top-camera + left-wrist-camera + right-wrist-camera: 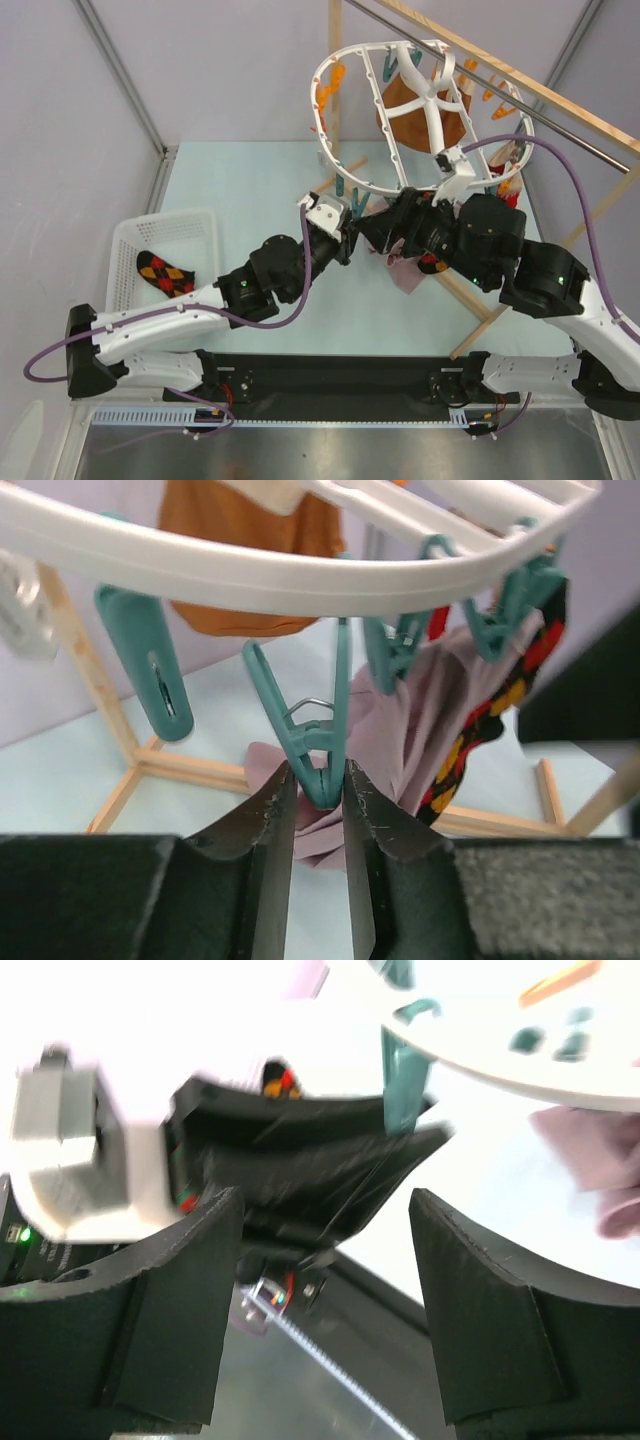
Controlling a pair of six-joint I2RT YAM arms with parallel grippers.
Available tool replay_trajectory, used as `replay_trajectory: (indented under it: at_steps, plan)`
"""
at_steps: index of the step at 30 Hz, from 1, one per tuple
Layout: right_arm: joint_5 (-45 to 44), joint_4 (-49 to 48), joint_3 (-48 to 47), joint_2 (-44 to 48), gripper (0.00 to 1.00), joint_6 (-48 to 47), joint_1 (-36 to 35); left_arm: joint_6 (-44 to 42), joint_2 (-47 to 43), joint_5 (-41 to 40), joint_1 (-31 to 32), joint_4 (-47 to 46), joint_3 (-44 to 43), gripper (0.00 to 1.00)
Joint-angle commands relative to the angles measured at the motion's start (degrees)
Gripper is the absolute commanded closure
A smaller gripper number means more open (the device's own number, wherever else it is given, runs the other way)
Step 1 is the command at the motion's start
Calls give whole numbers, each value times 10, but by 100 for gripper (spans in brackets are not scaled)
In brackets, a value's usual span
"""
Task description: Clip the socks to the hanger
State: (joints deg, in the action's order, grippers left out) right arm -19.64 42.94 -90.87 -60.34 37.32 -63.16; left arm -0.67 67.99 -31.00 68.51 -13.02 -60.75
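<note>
Left gripper [318,777]: clenched on the lower end of a teal clip [283,715], which hangs from the hanger [250,575] rim directly above the fingers. An argyle sock [500,695] dangles beyond and to its right, against a mauve cloth [385,730]. The second sock [165,272] lies in the white basket [120,235], well behind it, beside the arm. Right gripper [322,1200]: released, fingers spread wide with nothing held, facing the left gripper just ahead (view blurred).

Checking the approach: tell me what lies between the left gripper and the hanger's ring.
A teal clip, pinched by the left gripper; left wrist view.
</note>
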Motion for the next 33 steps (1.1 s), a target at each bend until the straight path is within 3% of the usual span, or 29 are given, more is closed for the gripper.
replay_trajectory:
  at_steps: [1, 11, 22, 29, 33]
  plan:
    - [-78, -22, -8, 27, 28, -26, 8, -35, -28, 103, 0, -42, 8, 68]
    - [-68, -36, 31, 63, 31, -1, 100, -30, -15, 137, -15, -36, -1, 67]
    - [-6, -64, 84, 91, 30, 6, 245, 38, -68, 197, -77, -18, 39, 48]
    - [34, -71, 93, 92, 29, -2, 300, 17, -104, 119, -92, 10, 53, 45]
    - [69, -76, 95, 90, 29, -2, 331, -12, -98, 68, -88, -38, 78, 51]
